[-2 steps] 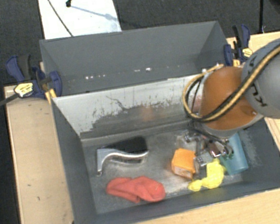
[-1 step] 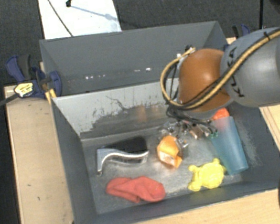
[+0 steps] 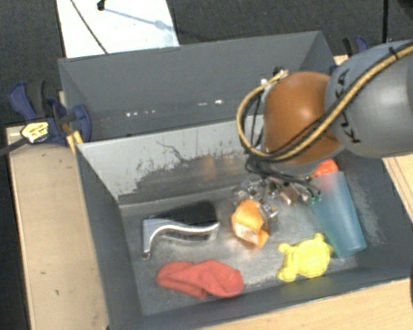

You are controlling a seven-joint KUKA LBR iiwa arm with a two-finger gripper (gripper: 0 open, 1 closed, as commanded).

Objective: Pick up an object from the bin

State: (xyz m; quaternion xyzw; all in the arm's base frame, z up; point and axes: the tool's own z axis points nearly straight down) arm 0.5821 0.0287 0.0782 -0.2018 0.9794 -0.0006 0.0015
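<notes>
**Robot gripper (image 3: 268, 202) low over a small orange piece at the middle of the grey bin (image 3: 115, 238)**

Whether the jaws stood apart, together or clamped could not be told, as the wrist's metalwork hid them. They hung at the upper right edge of an orange, glossy, cup-like plastic piece (image 3: 249, 225), touching it or just above it. The piece lay tilted on the bin floor, near the centre. It looked light, thin-walled and slick, likely to tip or slide out of a loose hold, and best taken squarely across its narrow body. A blue bottle with an orange cap (image 3: 339, 215) lay just to its right along the wall. A yellow soft toy (image 3: 305, 258) lay near the front, a crumpled red cloth (image 3: 202, 278) at the front left, and a black-and-silver tool (image 3: 179, 227) to the left.
</notes>
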